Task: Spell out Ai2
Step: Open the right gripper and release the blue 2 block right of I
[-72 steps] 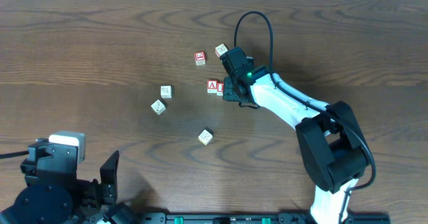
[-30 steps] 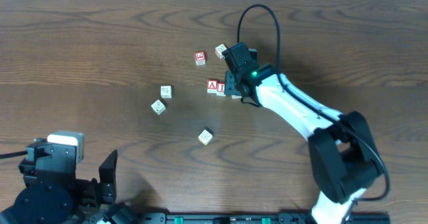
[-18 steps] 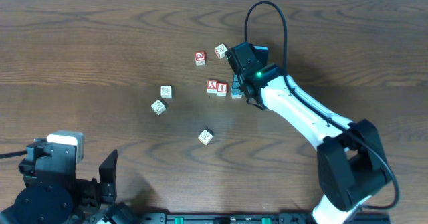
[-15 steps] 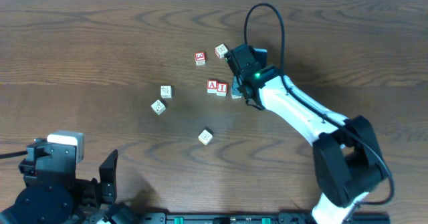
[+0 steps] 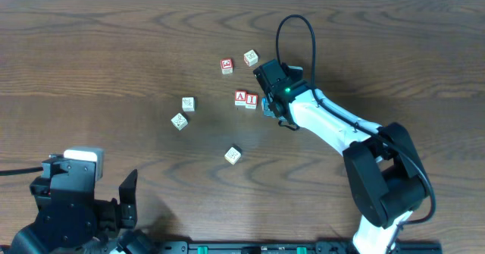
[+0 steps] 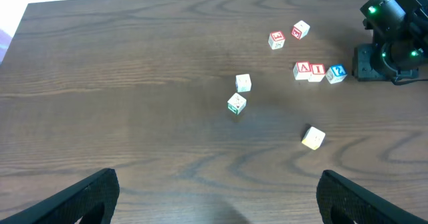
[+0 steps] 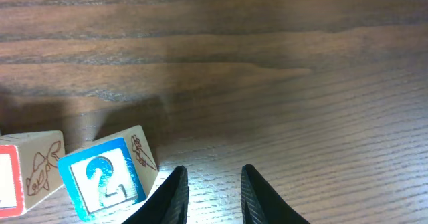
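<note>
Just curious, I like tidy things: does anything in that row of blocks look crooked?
Yes. The blue 2 block at the row's end sits twisted out of line, while the A block and I block sit square side by side. The right tool hovers just beside it, open and empty.

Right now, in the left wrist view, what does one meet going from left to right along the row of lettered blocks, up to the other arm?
In order: red A block → red I block → blue 2 block → right end effector, just beyond the row.
</note>
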You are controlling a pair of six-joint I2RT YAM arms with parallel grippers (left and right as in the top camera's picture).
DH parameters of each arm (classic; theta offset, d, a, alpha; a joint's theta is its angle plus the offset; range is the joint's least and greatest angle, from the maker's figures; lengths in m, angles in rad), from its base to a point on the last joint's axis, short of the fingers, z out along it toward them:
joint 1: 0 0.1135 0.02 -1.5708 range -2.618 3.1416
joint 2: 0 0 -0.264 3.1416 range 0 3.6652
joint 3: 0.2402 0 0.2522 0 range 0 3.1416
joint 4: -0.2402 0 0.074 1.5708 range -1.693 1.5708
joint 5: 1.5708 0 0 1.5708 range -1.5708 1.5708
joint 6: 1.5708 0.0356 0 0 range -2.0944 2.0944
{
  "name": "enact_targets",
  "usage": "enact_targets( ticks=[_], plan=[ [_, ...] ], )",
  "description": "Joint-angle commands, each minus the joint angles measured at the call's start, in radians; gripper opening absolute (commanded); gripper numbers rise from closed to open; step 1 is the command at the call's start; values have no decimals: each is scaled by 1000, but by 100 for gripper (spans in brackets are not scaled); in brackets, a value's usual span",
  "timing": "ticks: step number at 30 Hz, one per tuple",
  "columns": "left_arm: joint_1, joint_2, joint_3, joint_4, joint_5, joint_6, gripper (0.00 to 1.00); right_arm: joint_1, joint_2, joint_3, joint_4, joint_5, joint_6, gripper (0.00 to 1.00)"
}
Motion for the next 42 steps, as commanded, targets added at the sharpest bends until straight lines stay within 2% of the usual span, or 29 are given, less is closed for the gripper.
enact_targets(
  ticks=[1, 9, 15, 33, 42],
  plan=[
    [2, 7, -6, 2, -26, -11, 95, 2, 2, -8, 8, 2, 20, 28],
    [2, 7, -6, 2, -26, -11, 95, 2, 13, -10, 27, -23, 19, 29],
    [2, 7, -6, 2, -44, -11, 95, 2, 14, -10, 31, -33, 19, 36],
    [2, 7, -6, 6, -45, -11, 95, 2, 13, -10, 45, -56, 12, 45],
    [2, 7, -6, 6, -45, -11, 95, 2, 13, -10, 50, -56, 11, 46]
  ],
)
